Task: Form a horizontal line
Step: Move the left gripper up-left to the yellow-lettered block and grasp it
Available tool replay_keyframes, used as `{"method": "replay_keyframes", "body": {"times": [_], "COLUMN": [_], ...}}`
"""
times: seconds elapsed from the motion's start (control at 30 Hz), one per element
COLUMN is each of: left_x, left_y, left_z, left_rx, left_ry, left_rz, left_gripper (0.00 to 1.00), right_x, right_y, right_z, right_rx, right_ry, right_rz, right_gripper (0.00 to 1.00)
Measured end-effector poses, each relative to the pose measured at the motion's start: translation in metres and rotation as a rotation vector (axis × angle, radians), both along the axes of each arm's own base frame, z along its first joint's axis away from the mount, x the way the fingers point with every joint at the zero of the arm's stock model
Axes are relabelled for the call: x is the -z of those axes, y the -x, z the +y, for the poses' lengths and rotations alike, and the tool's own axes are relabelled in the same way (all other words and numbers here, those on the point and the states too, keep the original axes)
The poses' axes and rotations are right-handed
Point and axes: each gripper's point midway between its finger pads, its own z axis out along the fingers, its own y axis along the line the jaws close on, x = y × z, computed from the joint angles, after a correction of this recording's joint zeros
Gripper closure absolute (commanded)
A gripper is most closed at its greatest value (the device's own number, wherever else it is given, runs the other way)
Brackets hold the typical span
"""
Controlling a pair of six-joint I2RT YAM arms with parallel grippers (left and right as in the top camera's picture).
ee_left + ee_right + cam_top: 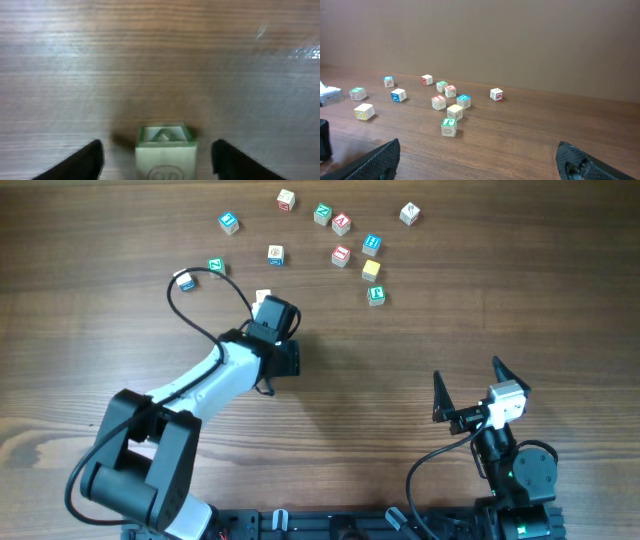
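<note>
Likely a robot lab: bare wood-grain table [520,135] beneath, plain brown wall [520,40] ahead of the right pincer [479,156]

green-framed cube [165,150] in left wrist view, top mark reads as A or a triangle, front-face outline blurred, unreadable, green-topped cube [448,126] in right wrist view, white letter, likely P, other cubes [341,223] too small to read

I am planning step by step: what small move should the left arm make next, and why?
Probably lift the left gripper clear of the green-edged cube. Its fingers stand open on either side of the cube, which sits roughly centred between them, just released.
</note>
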Motion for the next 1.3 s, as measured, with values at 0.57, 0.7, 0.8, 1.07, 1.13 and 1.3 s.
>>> {"method": "replay_keyframes", "body": {"times": [0.57, 0.7, 0.8, 1.07, 1.13, 1.3], "left_x": [-0.294, -0.216, -0.154, -0.091, -0.078, -0.052], "left_y": [-0.185, -0.209, -0.213, -0.199, -0.195, -0.191], "left_z": [0.08, 0.092, 0.11, 0.18, 0.185, 0.185], "left_rx": [-0.141, -0.174, -0.218, -0.447, -0.467, -0.481], "left_ry": [0.164, 0.13, 0.104, 0.103, 0.1, 0.097], "left_rz": [-0.617, -0.462, -0.325, -0.162, -0.129, -0.07], "left_gripper": [0.16, 0.12, 0.09, 0.14, 0.2, 0.3], "right_x": [0.0, 0.0, 0.0, 0.0, 0.0, 0.0], "right_y": [0.0, 0.0, 0.0, 0.0, 0.0, 0.0], "right_z": [0.0, 0.0, 0.0, 0.0, 0.0, 0.0], "right_rx": [0.0, 0.0, 0.0, 0.0, 0.0, 0.0], "right_ry": [0.0, 0.0, 0.0, 0.0, 0.0, 0.0], "right_rz": [0.0, 0.0, 0.0, 0.0, 0.0, 0.0], "right_gripper": [0.0, 0.0, 0.0, 0.0, 0.0, 0.0]}}
